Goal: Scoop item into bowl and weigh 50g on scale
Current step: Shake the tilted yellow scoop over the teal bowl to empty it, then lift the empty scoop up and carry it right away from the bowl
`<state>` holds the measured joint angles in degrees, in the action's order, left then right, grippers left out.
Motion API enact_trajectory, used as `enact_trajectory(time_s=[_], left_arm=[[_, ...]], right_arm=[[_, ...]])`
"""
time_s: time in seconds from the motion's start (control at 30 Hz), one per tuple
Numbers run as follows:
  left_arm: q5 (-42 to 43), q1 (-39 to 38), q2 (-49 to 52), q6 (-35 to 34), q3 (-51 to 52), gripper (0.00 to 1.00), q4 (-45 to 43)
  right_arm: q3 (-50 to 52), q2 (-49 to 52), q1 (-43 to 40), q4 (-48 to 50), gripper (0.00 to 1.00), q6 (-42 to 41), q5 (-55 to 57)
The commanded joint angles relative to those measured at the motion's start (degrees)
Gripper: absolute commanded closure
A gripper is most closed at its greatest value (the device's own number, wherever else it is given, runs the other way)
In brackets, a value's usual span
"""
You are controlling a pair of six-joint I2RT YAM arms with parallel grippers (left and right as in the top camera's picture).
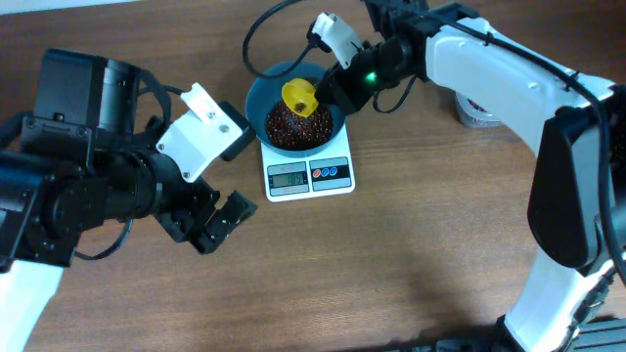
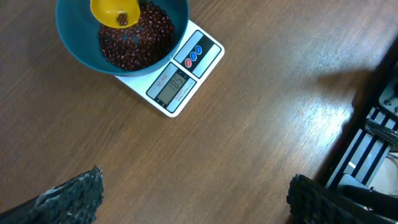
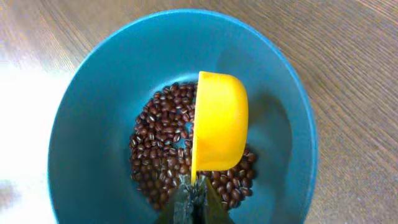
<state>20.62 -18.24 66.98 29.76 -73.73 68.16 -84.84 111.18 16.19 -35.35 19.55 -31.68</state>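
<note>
The blue bowl point(image 1: 256, 98) stands on the white scale point(image 1: 309, 174), whose display is lit. Dark red-brown beans point(image 1: 293, 129) lie heaped in the bowl's bottom. My right gripper point(image 1: 331, 86) is shut on the handle of a yellow scoop point(image 1: 300, 98), held tipped on its side over the beans. In the right wrist view the scoop point(image 3: 219, 121) hangs above the beans point(image 3: 161, 149) inside the bowl point(image 3: 87, 112), with the gripper point(image 3: 194, 194) closed on it. My left gripper point(image 1: 210, 227) is open and empty over bare table left of the scale point(image 2: 180, 84).
A clear container point(image 1: 476, 110) stands at the back right, partly behind the right arm. A black cable point(image 1: 256, 34) loops behind the bowl. Dark frame parts point(image 2: 373, 143) show at the right of the left wrist view.
</note>
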Motion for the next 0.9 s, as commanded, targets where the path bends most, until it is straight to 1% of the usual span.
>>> enact_trajectory(time_s=[0.0, 0.03, 0.17, 0.23, 0.33, 0.4, 0.53, 0.67, 0.73, 0.8, 0.87], left_arm=[[0.59, -0.13, -0.07, -0.55, -0.39, 0.02, 0.07], [0.59, -0.13, -0.07, -0.55, -0.39, 0.02, 0.07], [0.59, -0.13, -0.07, -0.55, -0.39, 0.02, 0.07], [0.59, -0.13, -0.07, -0.55, -0.39, 0.02, 0.07], [0.59, -0.13, -0.07, -0.55, -0.39, 0.02, 0.07], [0.59, -0.13, -0.07, -0.55, -0.39, 0.02, 0.07], [0.59, -0.13, -0.07, -0.55, -0.39, 0.02, 0.07], [0.59, -0.13, -0.07, -0.55, -0.39, 0.01, 0.07], [0.59, -0.13, -0.07, -0.55, -0.39, 0.02, 0.07], [0.59, -0.13, -0.07, -0.55, -0.39, 0.02, 0.07], [0.59, -0.13, -0.07, -0.55, -0.39, 0.02, 0.07]], right_arm=[[-1.95, -0.61, -2.93, -0.04, 0.96, -4.31, -8.79], [-2.34, -0.61, -4.35, -0.39, 0.96, -5.55, -11.63], [-2.4, -1.2, -7.69, -0.92, 0.96, -5.53, -23.19], [-2.4, -2.03, -8.83, -0.9, 0.96, -5.68, -25.51], [-2.43, -4.22, -10.25, -0.81, 0.96, -9.31, -29.03], [-2.51, -5.6, -11.1, -0.79, 0.96, -9.38, -29.29], [-2.51, -9.68, -16.68, -0.42, 0.96, -9.4, -29.4], [-2.51, -12.11, -25.81, -1.29, 0.96, -9.6, -29.4], [-2.51, -12.15, -30.84, -4.42, 0.96, -9.57, -29.38], [-2.51, -12.15, -36.83, -9.88, 0.96, -9.55, -29.18], [-2.51, -12.15, -40.11, -12.74, 0.96, -9.53, -28.0]])
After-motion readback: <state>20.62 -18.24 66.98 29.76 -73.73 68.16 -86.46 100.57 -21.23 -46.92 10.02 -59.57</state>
